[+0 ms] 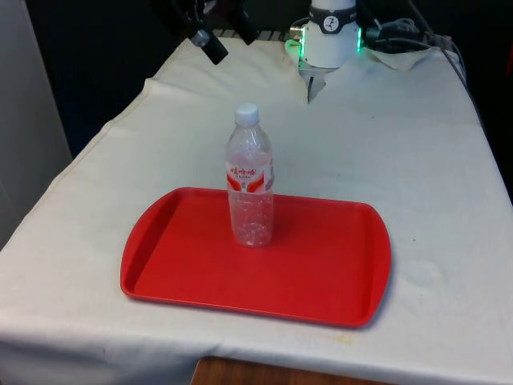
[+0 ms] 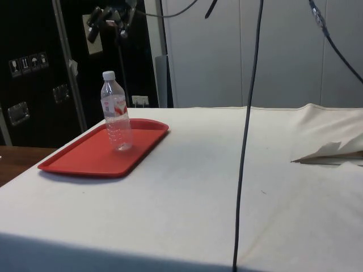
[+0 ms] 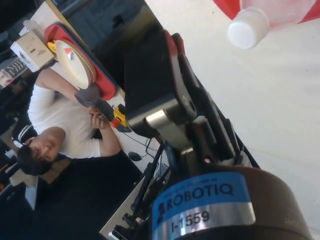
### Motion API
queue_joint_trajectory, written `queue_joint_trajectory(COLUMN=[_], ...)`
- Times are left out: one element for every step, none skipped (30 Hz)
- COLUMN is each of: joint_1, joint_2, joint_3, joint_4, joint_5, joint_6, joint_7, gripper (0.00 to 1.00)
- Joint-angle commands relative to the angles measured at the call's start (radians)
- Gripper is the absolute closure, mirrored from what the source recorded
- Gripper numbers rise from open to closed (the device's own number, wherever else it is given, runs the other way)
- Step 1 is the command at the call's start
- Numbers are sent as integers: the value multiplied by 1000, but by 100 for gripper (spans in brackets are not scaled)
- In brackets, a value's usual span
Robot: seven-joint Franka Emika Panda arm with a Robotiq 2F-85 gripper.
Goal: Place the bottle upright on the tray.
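Bottle (image 1: 251, 186) stands upright on the red tray (image 1: 160, 269), white cap up, resting a little toward the tray's 11 o'clock from its middle in the front view. Going from the front view's left: the tray's rim sits on the white-clothed worktop (image 1: 417, 168), then the bottle, then bare red tray out to 3 o'clock. The placement looks done, so the step in hand is judged to be the retreat; doing it well means drawing up and away without brushing the cap, since a light, nearly empty bottle would tip easily.

The gripper (image 1: 210, 36) hangs high at the bottle's 11 o'clock in the front view, well apart from it and tilted. In the side view the gripper (image 2: 108, 17) is above and slightly behind the bottle (image 2: 116, 113). The wrist view catches the cap (image 3: 248, 27) off to one side, nothing between the jaws; they are spread fully open. A person (image 3: 60, 125) sits beyond the worktop.
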Motion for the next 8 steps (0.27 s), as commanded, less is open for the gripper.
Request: queue_joint_trajectory(joint_1=[7, 9, 12, 13, 15, 16, 17, 12], joint_2=[-7, -9, -13, -14, -16, -17, -18, -16], joint_3=[-5, -5, -5, -5, -4, -4, -4, 0], joint_4=[2, 2, 2, 2, 2, 2, 2, 1], joint_5=[-11, -13, -15, -16, -18, -19, -19, -10], joint_6=[0, 0, 1, 1, 2, 2, 2, 0], joint_7=[11, 13, 17, 18, 20, 22, 23, 15], gripper=[0, 0, 0, 0, 0, 0, 0, 0])
